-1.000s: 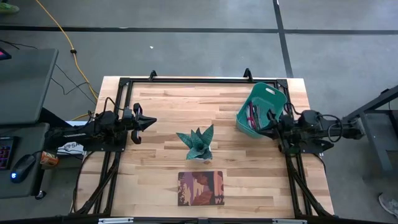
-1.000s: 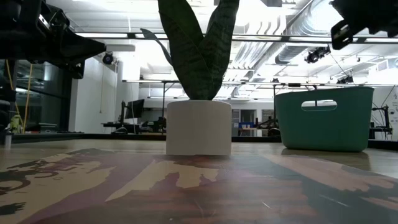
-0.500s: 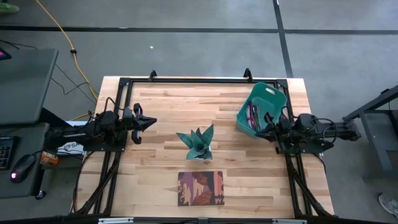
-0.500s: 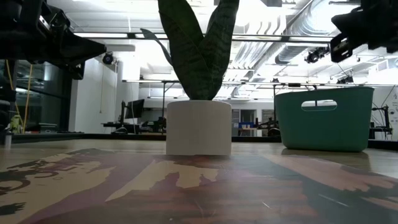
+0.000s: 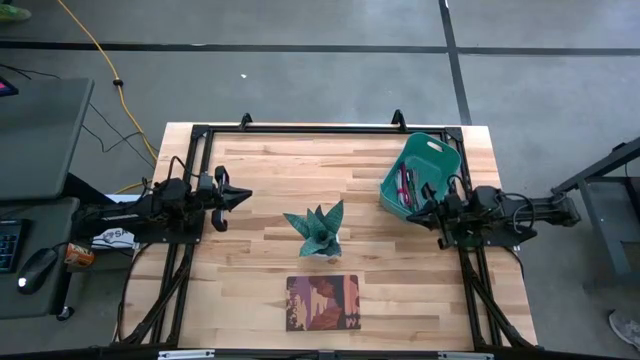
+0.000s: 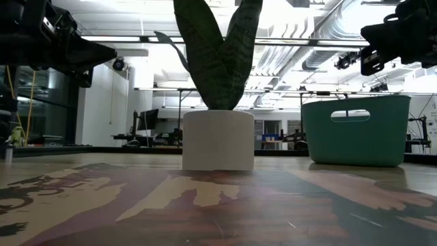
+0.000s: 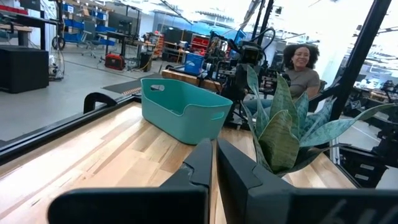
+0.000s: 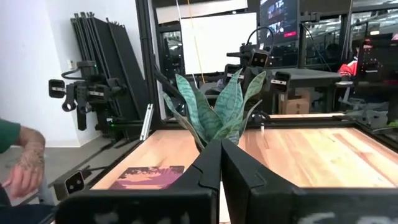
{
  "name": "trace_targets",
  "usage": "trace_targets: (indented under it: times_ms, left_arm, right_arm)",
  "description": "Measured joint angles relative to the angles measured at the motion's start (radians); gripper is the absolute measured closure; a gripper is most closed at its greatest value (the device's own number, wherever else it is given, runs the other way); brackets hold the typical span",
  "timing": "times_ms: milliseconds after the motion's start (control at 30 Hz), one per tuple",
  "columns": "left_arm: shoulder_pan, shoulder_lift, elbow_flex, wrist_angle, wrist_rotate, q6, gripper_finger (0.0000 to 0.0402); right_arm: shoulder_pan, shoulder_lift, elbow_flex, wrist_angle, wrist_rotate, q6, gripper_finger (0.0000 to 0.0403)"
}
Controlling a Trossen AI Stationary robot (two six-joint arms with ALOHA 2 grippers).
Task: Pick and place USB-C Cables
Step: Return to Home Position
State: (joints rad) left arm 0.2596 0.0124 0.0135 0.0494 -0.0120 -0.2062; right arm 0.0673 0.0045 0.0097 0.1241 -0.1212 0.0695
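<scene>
High view is showing me the cables (image 5: 405, 189) lying inside the teal bin (image 5: 437, 150) at the upper right of the frame. I am seeing the right gripper (image 5: 414, 212) hovering at the bin's lower edge, fingers pressed together, empty. The left gripper (image 5: 245, 196) is waiting centre left, likewise closed.

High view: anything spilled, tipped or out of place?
Nothing spilled. The cables lie inside the teal bin, which sits skewed to the table edges. Plant upright, book flat. Left tool and right tool shut, empty.
</scene>
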Motion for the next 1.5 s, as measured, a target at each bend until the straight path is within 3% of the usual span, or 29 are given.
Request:
trace_targets:
  times_ms: [167, 400, 1500]
  left_arm:
    - [0.0, 0.0, 0.0, 0.0, 0.0, 0.0, 0.0398]
    - [0.0, 0.0, 0.0, 0.0, 0.0, 0.0, 0.0398]
    - [0.0, 0.0, -0.001, 0.0, 0.0, 0.0, 0.0398]
  right_arm:
    - [-0.001, 0.0, 0.0, -0.043, 0.016, -0.044, 0.0403]
    - [-0.001, 0.017, 0.001, -0.113, 0.12, 0.059, 0.0403]
    - [-0.001, 0.018, 0.002, -0.119, 0.121, 0.061, 0.0402]
